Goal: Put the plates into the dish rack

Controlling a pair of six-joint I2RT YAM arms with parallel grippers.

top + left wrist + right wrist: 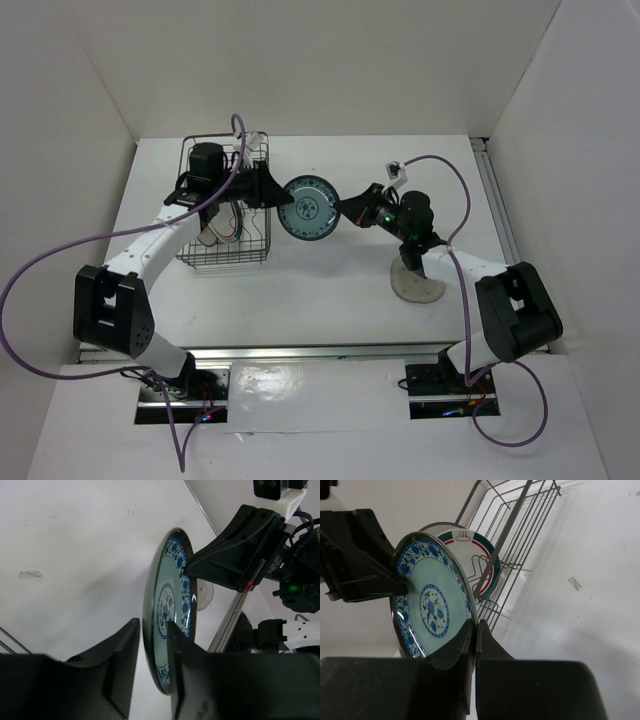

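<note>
Just right of the rack, the teal plate hangs between the two arms, above the surface, with its patterned face toward the overhead camera.

Right end effector: closed tight. Its fingers pinch the plate's rim on the side away from the rack.

Left end effector: partly open. Its fingers straddle the opposite rim, one behind the plate and one across the patterned face. The finger behind sits just beside the rim. Whether the pads press the plate cannot be told from the wrist view.

Rack contents: a ringed plate, white with a green and red rim band, stands on edge among the wires. Other contents are not clear.

A beige plate lies flat on the surface beneath the right arm, well apart from the rack.
</note>
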